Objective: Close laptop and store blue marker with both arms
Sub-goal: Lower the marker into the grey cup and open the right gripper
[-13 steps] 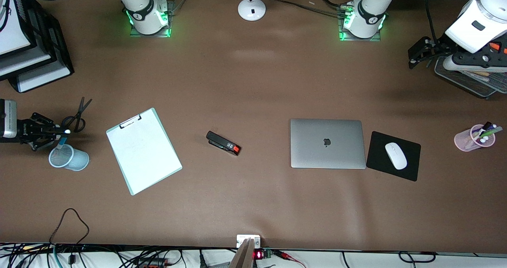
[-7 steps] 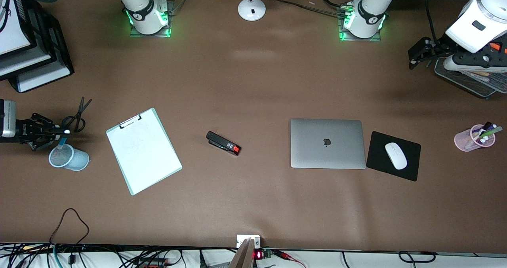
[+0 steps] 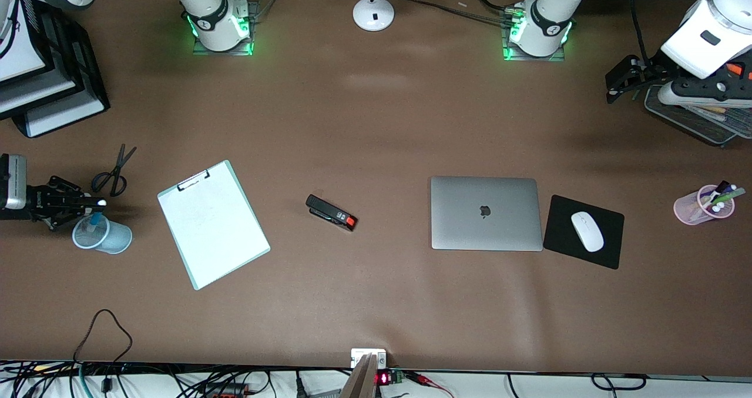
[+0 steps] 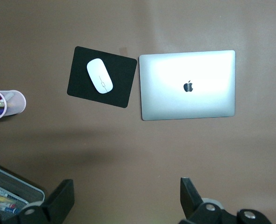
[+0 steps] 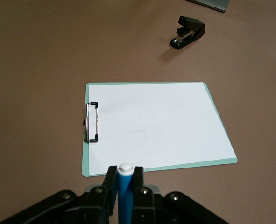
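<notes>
The silver-grey laptop (image 3: 485,213) lies closed on the table with its apple logo up; it also shows in the left wrist view (image 4: 187,85). My right gripper (image 3: 97,203) is shut on the blue marker (image 3: 94,216), white end up, over the mouth of a light-blue mesh cup (image 3: 116,239) at the right arm's end of the table. The marker's lower tip dips into the cup. In the right wrist view the marker (image 5: 125,193) stands between the gripper's (image 5: 125,173) fingers. My left gripper (image 3: 615,88) is open and empty, held high beside a mesh tray; it waits (image 4: 127,186).
A clipboard (image 3: 212,224) and a black stapler (image 3: 331,212) lie between cup and laptop, scissors by the cup. A black mouse pad (image 3: 558,240) with a white mouse (image 3: 587,231) lies beside the laptop. A pink pen cup (image 3: 699,207) and mesh tray (image 3: 693,121) stand at the left arm's end.
My right gripper has shifted a little with the blue marker, bringing it over the cup's mouth, and the marker's tip now dips inside. The left arm has not moved.
</notes>
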Motion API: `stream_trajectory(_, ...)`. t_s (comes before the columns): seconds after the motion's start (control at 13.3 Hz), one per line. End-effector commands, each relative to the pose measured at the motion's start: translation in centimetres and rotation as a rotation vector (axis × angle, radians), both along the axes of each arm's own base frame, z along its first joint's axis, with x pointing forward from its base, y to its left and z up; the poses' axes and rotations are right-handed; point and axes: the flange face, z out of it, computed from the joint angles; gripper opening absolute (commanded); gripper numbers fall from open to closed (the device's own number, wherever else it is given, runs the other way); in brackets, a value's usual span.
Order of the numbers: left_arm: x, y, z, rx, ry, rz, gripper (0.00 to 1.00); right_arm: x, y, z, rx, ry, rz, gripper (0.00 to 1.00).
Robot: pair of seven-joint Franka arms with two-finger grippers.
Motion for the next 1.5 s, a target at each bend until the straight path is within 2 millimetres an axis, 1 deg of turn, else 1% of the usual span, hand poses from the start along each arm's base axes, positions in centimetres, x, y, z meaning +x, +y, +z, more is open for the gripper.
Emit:
stream_trajectory(0.0, -0.1, 0.0, 0.2, -0.007, -0.006, -0.015, 1.0, 0.7, -0.6, 0.0, 0.016, -0.03, 0.015, 0.01)
stream_trajectory(0.08, -0.1, 0.0, 0.2, -0.007, -0.004, -0.015, 1.0, 0.8, -0.7, -0.1, 0.014, -0.032, 0.014, 0.01)
stream_trajectory(0.3, -0.2, 0.3, 0.3, -0.004, -0.002, -0.01, 1.0, 1.3, -1.1, -1.3, 0.006, -0.039, 0.008, 0.02)
stream_trajectory(0.45, -0.2, 0.2, 0.4, -0.005, -0.003, -0.012, 1.0, 1.6, -1.2, -1.0, -0.003, -0.056, 0.005, 0.02)
stream_trajectory(0.75, -0.2, 0.0, 0.5, -0.005, -0.008, -0.015, 1.0, 1.7, -2.3, -1.3, -0.023, -0.091, -0.003, 0.02)
stream_trajectory(0.98, -0.2, -0.3, 0.3, -0.004, -0.003, -0.021, 1.0, 1.3, -3.3, -3.5, -0.018, -0.071, -0.023, 0.02)
stream_trajectory(1.05, -0.3, -0.3, 0.3, -0.004, -0.003, -0.021, 1.0, 1.2, -3.4, -4.0, -0.018, -0.067, -0.026, 0.02)
stream_trajectory(1.28, -0.3, -0.2, 0.3, -0.004, 0.0, -0.019, 1.0, 1.1, -3.6, -4.4, -0.021, -0.059, -0.03, 0.02)
stream_trajectory(1.35, -0.3, -0.2, 0.2, -0.003, 0.002, -0.019, 1.0, 1.1, -3.6, -4.4, -0.023, -0.056, -0.032, 0.05)
stream_trajectory(1.43, -0.3, -0.2, 0.2, -0.003, 0.003, -0.019, 1.0, 1.1, -3.6, -4.3, -0.027, -0.05, -0.037, 0.33)
